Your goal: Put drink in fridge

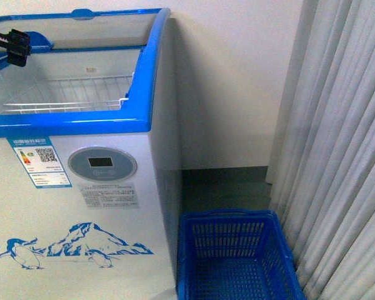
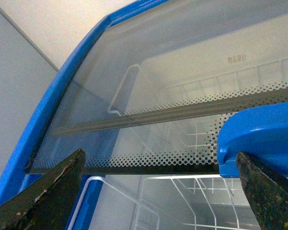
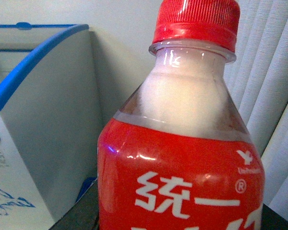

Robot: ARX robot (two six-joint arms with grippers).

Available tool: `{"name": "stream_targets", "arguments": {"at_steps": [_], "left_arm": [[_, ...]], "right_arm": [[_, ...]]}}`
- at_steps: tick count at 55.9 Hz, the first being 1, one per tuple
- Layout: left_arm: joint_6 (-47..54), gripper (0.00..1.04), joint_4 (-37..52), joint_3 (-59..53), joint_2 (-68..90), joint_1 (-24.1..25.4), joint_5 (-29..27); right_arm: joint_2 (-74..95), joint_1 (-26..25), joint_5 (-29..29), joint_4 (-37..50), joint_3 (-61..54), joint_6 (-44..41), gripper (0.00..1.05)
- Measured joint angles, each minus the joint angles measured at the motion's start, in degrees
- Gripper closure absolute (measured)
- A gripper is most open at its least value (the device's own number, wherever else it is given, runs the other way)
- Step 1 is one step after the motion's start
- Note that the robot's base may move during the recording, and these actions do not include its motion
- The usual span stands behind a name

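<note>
The left gripper (image 1: 12, 45) hung over the open top of the fridge (image 1: 112, 206). Its 2 fingers (image 2: 48, 196) were spread wide with nothing between them. Under it were the glass lid (image 2: 134, 72), slid partly aside, its blue handle (image 2: 261, 136), and a white wire basket (image 1: 81, 94) inside. The drink (image 3: 182, 182), with red cap (image 3: 197, 21) and red label, stood upright outside the fridge, off its right side. Dark parts of the right gripper (image 3: 180, 223) showed on both sides of the bottle, so it seemed closed around it. A blue basket (image 1: 237, 256) stood on the floor beside the fridge
</note>
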Motion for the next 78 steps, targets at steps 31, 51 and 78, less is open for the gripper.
{"name": "stream_targets", "arguments": {"at_steps": [31, 51, 78], "left_arm": [[-4.0, 0.08, 3.1, -4.0, -1.9, 0.1, 1.6], [-8.1, 0.08, 17.9, -31.0, -15.8, -1.0, 6.5], [-21.4, 0.08, 34.6, -56.9, -38.5, 0.0, 2.8]], "right_arm": [[0.0, 0.0, 0.0, 0.0, 0.0, 0.0, 0.63], [0.0, 0.0, 0.0, 0.0, 0.0, 0.0, 0.63], [0.0, 0.0, 0.0, 0.0, 0.0, 0.0, 0.63]]}}
